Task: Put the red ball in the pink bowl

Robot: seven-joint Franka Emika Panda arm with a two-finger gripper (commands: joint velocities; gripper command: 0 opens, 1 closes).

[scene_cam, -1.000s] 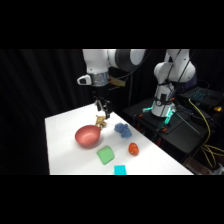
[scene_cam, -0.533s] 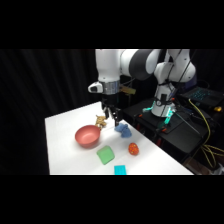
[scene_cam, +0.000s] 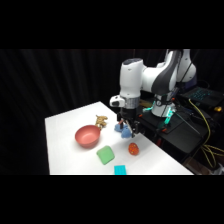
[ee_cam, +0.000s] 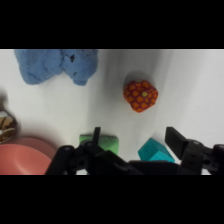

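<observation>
While the arm hangs over the middle of the white tabletop (scene_cam: 65,125), the things below run like this in the side view, left to right: the pink bowl (scene_cam: 88,136) with a small tan object (scene_cam: 101,120) at its far rim, a green block (scene_cam: 105,155), a teal block (scene_cam: 120,170) at the near edge, a blue lumpy object (scene_cam: 122,130) under the arm, and the red ball (scene_cam: 133,148). The gripper (scene_cam: 129,131) hovers released and empty, its two fingers spread apart in the wrist view, high above the table, off to one side of the blue lump. The ball lies apart from it, a little toward the camera and to the right, resting free on the tabletop and well apart from the bowl. In the wrist view the red ball (ee_cam: 140,95) sits ahead of the gripper (ee_cam: 135,140), nearer its right finger than its left, so a short shift that way and then a descent looks needed. Its shape is faintly oval; I cannot tell its long axis. The tabletop is plain white, the room behind dark, with cabling and equipment at right.
</observation>
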